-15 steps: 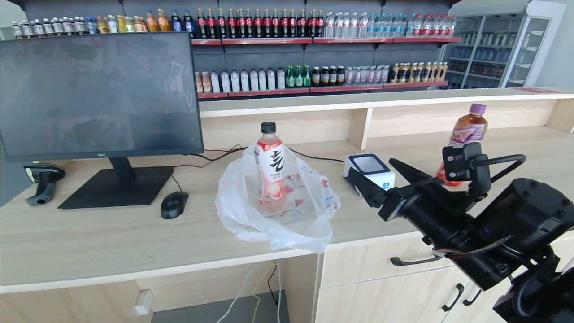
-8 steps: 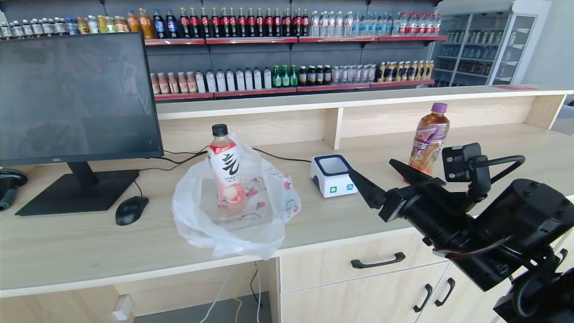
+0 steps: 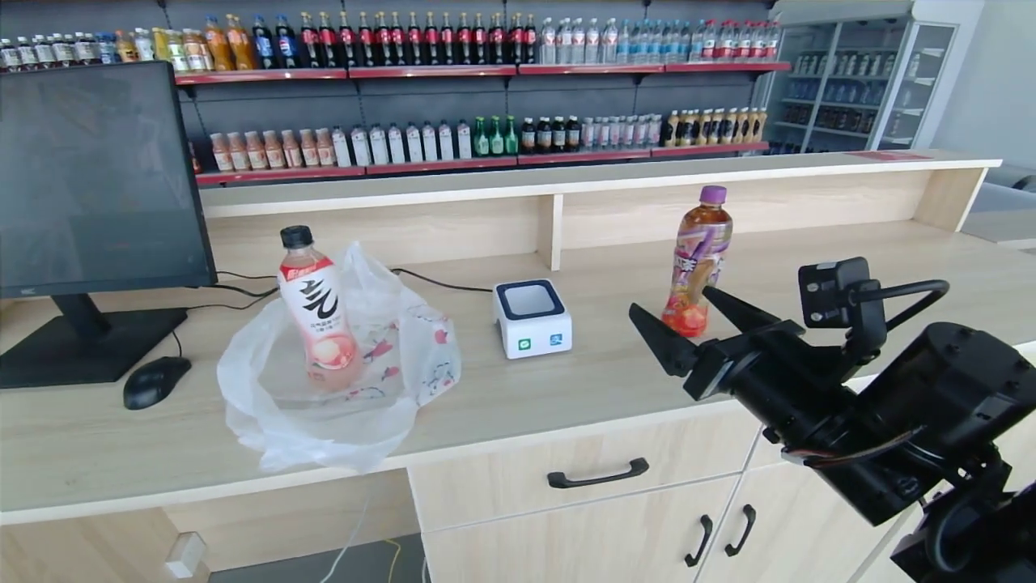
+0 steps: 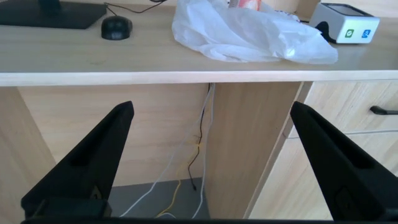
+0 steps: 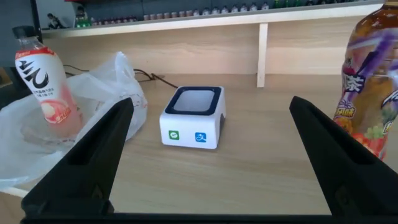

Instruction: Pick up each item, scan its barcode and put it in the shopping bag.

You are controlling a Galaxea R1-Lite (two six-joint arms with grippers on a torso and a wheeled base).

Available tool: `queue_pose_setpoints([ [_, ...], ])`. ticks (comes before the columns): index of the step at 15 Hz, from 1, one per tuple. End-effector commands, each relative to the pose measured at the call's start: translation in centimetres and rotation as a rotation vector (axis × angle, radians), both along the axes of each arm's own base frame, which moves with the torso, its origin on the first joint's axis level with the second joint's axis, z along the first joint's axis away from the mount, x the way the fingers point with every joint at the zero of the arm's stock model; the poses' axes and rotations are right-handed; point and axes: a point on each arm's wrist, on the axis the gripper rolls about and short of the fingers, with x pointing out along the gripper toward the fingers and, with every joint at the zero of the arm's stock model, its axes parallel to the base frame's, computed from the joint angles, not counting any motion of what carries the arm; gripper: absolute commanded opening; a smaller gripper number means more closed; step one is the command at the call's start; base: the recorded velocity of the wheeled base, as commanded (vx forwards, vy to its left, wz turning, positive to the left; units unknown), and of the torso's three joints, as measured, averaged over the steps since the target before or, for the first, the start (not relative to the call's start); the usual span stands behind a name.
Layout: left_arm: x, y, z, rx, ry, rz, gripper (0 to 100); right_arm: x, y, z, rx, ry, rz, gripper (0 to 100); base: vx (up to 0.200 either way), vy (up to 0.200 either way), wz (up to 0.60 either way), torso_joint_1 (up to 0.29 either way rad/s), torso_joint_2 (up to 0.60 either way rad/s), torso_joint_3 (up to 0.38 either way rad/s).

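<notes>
Now the right pincer (image 3: 668, 298) hangs open at the purple-capped bottle's (image 3: 698, 259) near side; the left pincer (image 4: 211, 106), open too, sits below the desk (image 4: 93, 62).

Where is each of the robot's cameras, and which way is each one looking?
Head view: up on the head, looking forward and down at the counter; the open right gripper shows.
Left wrist view: low before the counter, looking at its front edge and the cables beneath; the open left gripper frames it.
Right wrist view: a little above the countertop, looking across at the scanner and purple-capped bottle, between its own fingers.
Shared: all three show the scanner and the shopping bag.
</notes>
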Motion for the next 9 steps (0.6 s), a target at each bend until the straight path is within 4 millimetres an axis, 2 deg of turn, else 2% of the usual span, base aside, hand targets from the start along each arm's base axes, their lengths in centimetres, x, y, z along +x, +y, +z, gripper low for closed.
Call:
queue_pose_setpoints([
  [1,0.0,0.0,0.0,0.0,0.0,-0.001,100,-0.09,-0.02,0.09,0.002,-0.003,0.001,100,0.0,-0.2,0.6,0.002,0.0,-0.002],
  [3,0.0,0.0,0.0,0.0,0.0,-0.001,100,-0.19,-0.09,-0.18,-0.005,0.007,0.001,100,0.0,-0.2,0.6,0.002,0.0,0.002],
  [9,0.0,0.0,0.0,0.0,0.0,-0.001,100,-0.5,-0.38,-0.64,-0.017,0.027,-0.002,100,0.0,-0.2,0.0,0.001,0.0,0.002],
])
